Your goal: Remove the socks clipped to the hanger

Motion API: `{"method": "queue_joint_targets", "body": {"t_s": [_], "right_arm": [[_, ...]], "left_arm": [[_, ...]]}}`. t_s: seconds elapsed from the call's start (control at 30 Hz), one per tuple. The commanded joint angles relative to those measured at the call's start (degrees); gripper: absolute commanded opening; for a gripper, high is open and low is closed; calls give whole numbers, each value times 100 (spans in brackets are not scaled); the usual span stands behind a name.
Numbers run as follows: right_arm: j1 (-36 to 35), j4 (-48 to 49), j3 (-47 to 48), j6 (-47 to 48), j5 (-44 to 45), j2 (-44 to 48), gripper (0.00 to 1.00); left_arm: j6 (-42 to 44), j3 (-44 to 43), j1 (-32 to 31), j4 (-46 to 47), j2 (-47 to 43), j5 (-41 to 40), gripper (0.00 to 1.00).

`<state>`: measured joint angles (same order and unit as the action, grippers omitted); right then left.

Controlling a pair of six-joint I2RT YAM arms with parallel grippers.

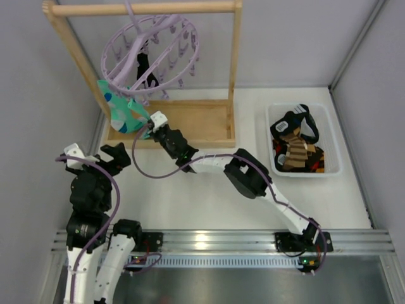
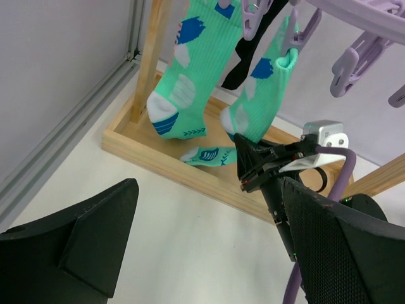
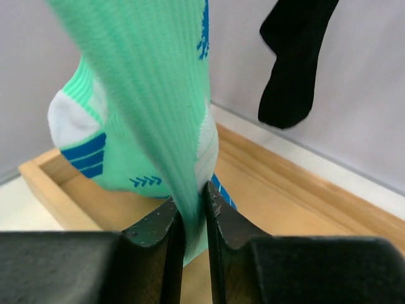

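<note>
Near the surface's left edge, the left end effector (image 1: 95,158) stands wide open, holding nothing. Farther in, the right end effector (image 3: 193,221) pinches a mint sock (image 3: 158,95) that hangs from the lilac hanger (image 1: 147,39) at the far-left corner, beside a black sock (image 3: 294,57).

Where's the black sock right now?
Top view, upper left: the black sock hangs from the lilac hanger, just above the mint socks. In the right wrist view it is up right of the mint sock pinched by the right gripper.
</note>
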<state>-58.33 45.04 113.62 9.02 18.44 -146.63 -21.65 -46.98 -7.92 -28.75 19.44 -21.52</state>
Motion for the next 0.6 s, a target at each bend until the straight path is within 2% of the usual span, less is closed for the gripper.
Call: {"method": "queue_joint_targets", "body": {"t_s": [0.0, 0.13, 0.23, 0.3, 0.4, 0.57], "right_arm": [[5, 865, -480, 65, -130, 845, 15], [-38, 1453, -1593, 13, -200, 1582, 7], [-30, 1885, -2569, -58, -226, 2197, 0], [-30, 2122, -3228, -58, -226, 2515, 0], [-30, 2150, -3976, -14, -305, 3339, 0], [-30, 2255, -4963, 4, -341, 4150, 0]], "left_arm": [[-225, -109, -16, 72, 156, -71, 98], [-725, -259, -16, 63, 349, 16, 98], [-1164, -329, -16, 98, 403, 419, 98], [-1359, -408, -16, 142, 464, 778, 98], [-1333, -574, -16, 177, 674, 1166, 98], [-1184, -917, -8, 300, 1079, 1851, 98]]}}
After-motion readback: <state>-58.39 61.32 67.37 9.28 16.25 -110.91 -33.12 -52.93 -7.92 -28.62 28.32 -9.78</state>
